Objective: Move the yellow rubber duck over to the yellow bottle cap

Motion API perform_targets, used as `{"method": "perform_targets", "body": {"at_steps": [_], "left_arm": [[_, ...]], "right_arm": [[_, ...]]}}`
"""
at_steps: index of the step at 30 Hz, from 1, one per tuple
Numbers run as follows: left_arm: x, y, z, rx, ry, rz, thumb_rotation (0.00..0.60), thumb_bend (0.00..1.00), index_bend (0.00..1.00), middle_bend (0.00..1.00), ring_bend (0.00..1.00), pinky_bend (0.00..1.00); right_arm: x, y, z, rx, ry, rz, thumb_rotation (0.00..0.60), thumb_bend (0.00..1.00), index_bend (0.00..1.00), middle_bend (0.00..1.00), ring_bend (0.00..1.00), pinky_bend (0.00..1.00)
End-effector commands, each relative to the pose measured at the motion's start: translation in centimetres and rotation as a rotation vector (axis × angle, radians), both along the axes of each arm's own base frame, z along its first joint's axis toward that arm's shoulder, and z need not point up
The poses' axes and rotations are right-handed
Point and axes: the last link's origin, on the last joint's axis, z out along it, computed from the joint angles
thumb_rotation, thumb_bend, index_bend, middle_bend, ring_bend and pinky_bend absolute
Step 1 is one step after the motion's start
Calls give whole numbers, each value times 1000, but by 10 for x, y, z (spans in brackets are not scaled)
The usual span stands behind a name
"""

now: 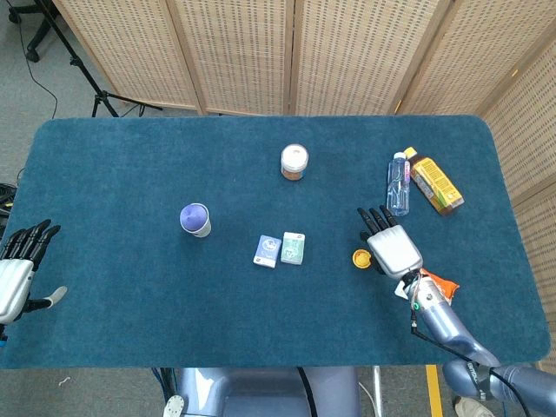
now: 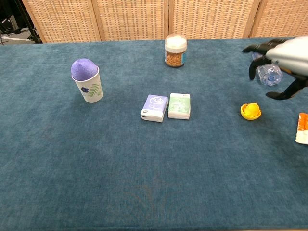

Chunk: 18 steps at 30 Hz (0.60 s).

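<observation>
While the yellow rubber duck sits on the yellow bottle cap on the blue surface, the right hand hangs just right of it & higher, not touching, fingers spread wide w/ nothing in them. In head view the duck & cap read as one small yellow blob just left of that hand. Relative to the duck: two small packets, purple-white and green-white, lie side by side to its left, touching or nearly so; the paper cup w/ purple top stands further left, well apart; a jar w/ white lid stands up-left, toward the far edge. A clear plastic bottle & a yellow-labelled bottle lie behind-right of the duck, close together. An orange snack packet lies to its right, partly under the right forearm in head view. Left hand is far left of the duck, at the surface's edge, fingers apart, holding nothing.
</observation>
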Motion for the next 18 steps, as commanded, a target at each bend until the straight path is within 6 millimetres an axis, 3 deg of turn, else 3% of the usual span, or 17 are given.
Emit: {"method": "perform_targets", "body": {"at_steps": [1,3,9,13,18], "left_arm": [[-1,-2,0,11,4,-8,600,178,0,0,0,0],[-2,-4,0,22,6,-12,600,159,0,0,0,0],[-11,-13,3,64,-10,-5,600,95,0,0,0,0],[-15,-14,3,74,-9,0,600,0,0,0,0,0],[-18,-12,1,65,0,-3,600,0,0,0,0,0]], "right_arm": [[-9,25,35,-103,-89,26,600,30,110,0,0,0],[-21,41,51,-161,-133,28,600,0,36,0,0,0],[-65,98,82,-290,-257,-1,600,0,14,0,0,0],[-79,116,86,-318,-302,-17,600,0,5,0,0,0],[-99,131,88,-333,-319,-55,600,0,0,0,0,0]]}}
